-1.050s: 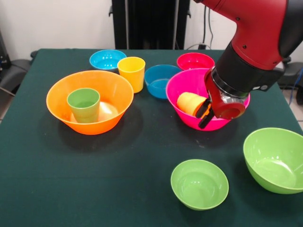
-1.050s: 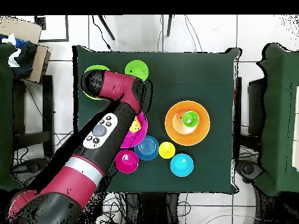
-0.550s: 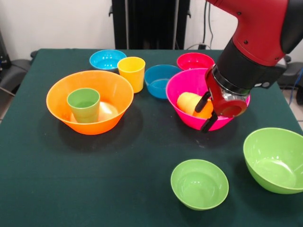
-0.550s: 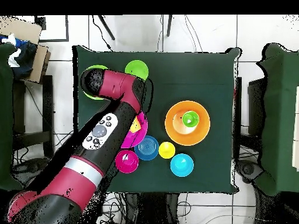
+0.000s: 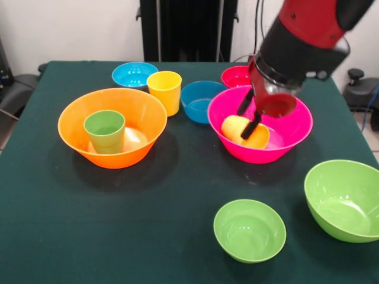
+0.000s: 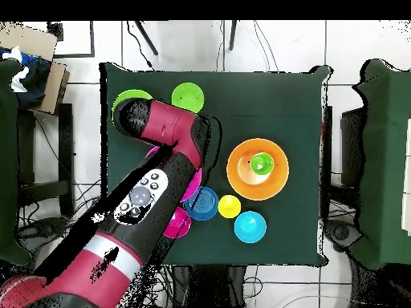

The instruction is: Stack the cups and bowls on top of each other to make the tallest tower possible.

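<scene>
Cups: three in view. The orange-yellow cup lies on its side inside the hot pink bowl at right; the green cup stands upright inside the orange bowl at left; the yellow cup stands upright on the table, just beside the orange bowl's far rim.
Bowls: seven. Three large: orange, hot pink, and the large green bowl at the near right edge. Four small: the small green bowl near the front, the light blue bowl at the far side, the darker blue bowl between the yellow cup and the pink bowl, and the red-pink bowl far right, partly behind the arm.
Gripper: the gripper hangs over the pink bowl, jaws spread apart with nothing between them, tips right at the tipped cup; one finger overlaps it in the front view. The overhead view hides it under the arm.
Tower: none built yet, judging by the layout; only cups sitting in bowls.
Risk, cup: it lies tilted on a sloped, glossy wall, so a closing pinch could squirt it sideways or roll it.
Risk, bowl: a low finger could catch the pink rim and drag the bowl into the darker blue or red-pink one close by.
</scene>
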Robot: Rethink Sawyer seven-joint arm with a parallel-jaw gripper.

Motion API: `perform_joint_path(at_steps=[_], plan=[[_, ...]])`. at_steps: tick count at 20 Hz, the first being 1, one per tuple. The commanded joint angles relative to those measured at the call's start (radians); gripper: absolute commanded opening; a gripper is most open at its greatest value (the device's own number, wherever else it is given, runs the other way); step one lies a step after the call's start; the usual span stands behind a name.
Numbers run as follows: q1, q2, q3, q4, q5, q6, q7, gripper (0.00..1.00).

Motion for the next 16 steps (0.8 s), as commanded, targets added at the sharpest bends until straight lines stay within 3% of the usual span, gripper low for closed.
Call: perform_joint_path(at_steps=[1,6,16], plan=[[-0.007,-0.179,0.157,0.202,-0.11,0.028,-0.181,1.0],[-0.033,-0.266,0.195,0.268,-0.151,-0.01,-0.246,1.0],[-0.062,-0.297,0.247,0.235,-0.237,-0.018,-0.225,1.0]])
